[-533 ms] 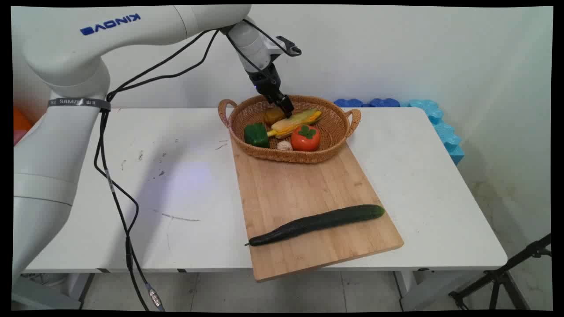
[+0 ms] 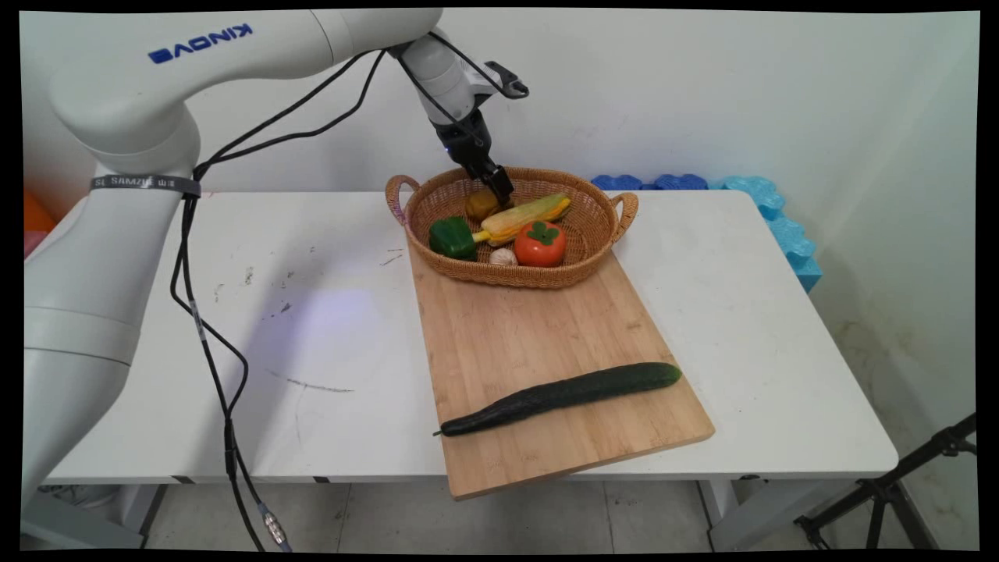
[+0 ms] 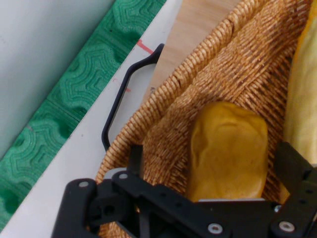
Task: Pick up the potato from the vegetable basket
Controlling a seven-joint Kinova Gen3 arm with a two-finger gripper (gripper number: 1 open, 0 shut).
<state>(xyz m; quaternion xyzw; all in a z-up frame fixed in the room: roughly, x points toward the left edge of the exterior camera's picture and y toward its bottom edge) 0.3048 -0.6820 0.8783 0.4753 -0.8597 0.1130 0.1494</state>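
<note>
Five vegetables lie in the wicker basket (image 2: pixel 507 281); gripper (image 2: pixel 499 192) dipped in at its far side

Its jaws stand wide and hold nothing; the yellow-brown potato (image 3: pixel 228 148) sits between the fingers (image 3: pixel 135 159), a gap showing on each side; corn (image 2: pixel 527 215) lies just beside it; green pepper (image 2: pixel 453 238), tomato (image 2: pixel 540 243) and garlic (image 2: pixel 503 256) sit nearer the camera; a cucumber (image 2: pixel 562 396) rests on the cutting board (image 2: pixel 531 328), well apart.
</note>
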